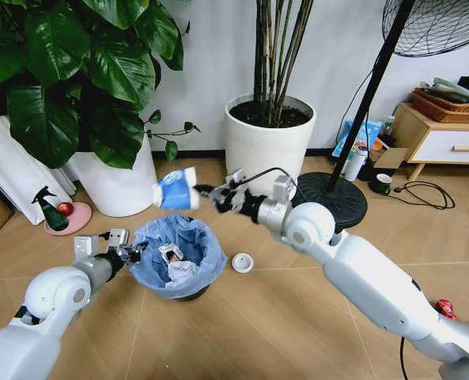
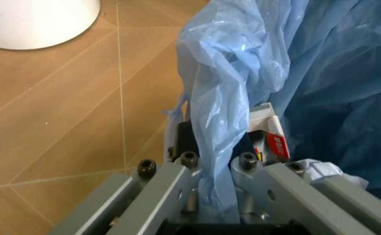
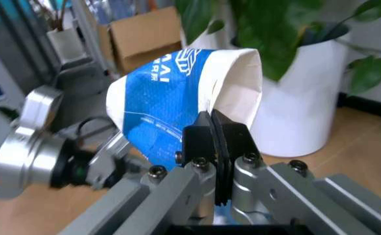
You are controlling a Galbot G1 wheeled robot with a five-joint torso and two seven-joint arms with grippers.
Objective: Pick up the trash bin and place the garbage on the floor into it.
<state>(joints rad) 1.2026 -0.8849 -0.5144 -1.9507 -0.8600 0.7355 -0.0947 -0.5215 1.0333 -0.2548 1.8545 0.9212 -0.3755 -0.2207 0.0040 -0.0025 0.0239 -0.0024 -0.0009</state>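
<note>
right gripper (image 3: 217,147) pinching blue and white cup (image 1: 175,190), left gripper (image 2: 218,166) clamping trash bin (image 1: 179,257) rim

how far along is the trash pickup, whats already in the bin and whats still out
Partly done. The left gripper holds the trash bin by its bag-lined rim, and a carton and crumpled paper already lie inside. In hand: the right gripper pinches a blue-and-white cup above the bin, not yet dropped. Left on the floor: a white round lid beside the bin and a red scrap by the right arm.

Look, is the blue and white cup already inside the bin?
No, the right gripper holds the blue and white cup in the air above the trash bin.
</note>
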